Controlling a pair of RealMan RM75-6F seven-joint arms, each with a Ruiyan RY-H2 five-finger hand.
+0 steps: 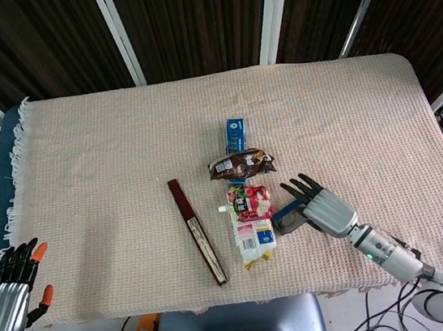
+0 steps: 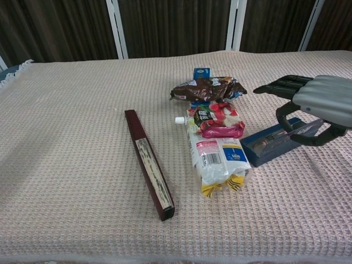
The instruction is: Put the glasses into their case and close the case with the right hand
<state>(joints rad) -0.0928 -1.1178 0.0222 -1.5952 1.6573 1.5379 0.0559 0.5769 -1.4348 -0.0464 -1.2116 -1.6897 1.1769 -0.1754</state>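
The blue glasses case (image 2: 263, 149) lies on the cloth right of the snack packs, its lid lowered to a narrow gap. The glasses inside are hardly visible in that gap. My right hand (image 2: 316, 104) hovers over the case with fingers stretched toward the packs and its thumb curled down against the lid. In the head view the same right hand (image 1: 318, 206) covers most of the case (image 1: 285, 222). My left hand (image 1: 9, 291) hangs off the table's left front corner, fingers apart and holding nothing.
A long dark red box (image 2: 149, 164) lies left of centre. A row of snacks runs down the middle: a blue carton (image 2: 202, 72), a brown bag (image 2: 208, 88), a red pack (image 2: 219, 121) and a white pouch (image 2: 217, 160) beside the case.
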